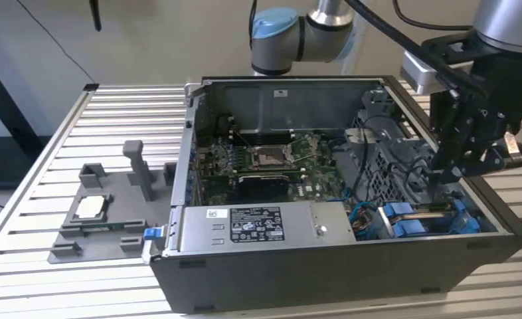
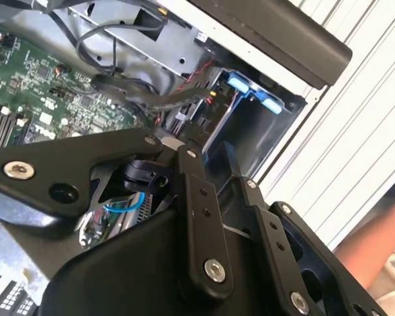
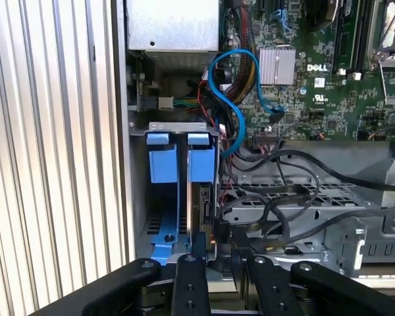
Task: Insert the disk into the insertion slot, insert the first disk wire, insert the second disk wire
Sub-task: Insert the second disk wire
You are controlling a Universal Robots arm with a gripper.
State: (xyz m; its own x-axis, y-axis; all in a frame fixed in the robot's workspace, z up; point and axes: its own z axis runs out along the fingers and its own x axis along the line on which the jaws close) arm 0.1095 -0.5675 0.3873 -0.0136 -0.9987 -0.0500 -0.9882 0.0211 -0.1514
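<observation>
Two bright blue tabs (image 3: 161,158) marked the insertion slot (image 3: 139,197), the dark perforated bay in a corner of the opened computer case (image 1: 332,266). The disk (image 3: 202,207) appeared already seated in that slot, standing on edge under one of the tabs with only its thin dark end showing. This suggested the first step was done and its connector end had been left facing outward so that wiring could reach it. The gripper (image 3: 224,260) hung directly over the slot, just beside the exposed end of the disk. In the exterior view the gripper (image 1: 447,176) reached straight down into the case at the slot, probably so it could clear the case wall. A black wire (image 3: 283,227) ran from the bundle beside the slot to a dark plug lying just ahead of the gripper, near the disk. Whether the gripper was clamping that plug or merely straddling it could not be told, nor whether the plug was seated. A blue cable (image 3: 217,72) looped away from the slot toward the motherboard (image 1: 270,159), out of the gripper's way.
</observation>
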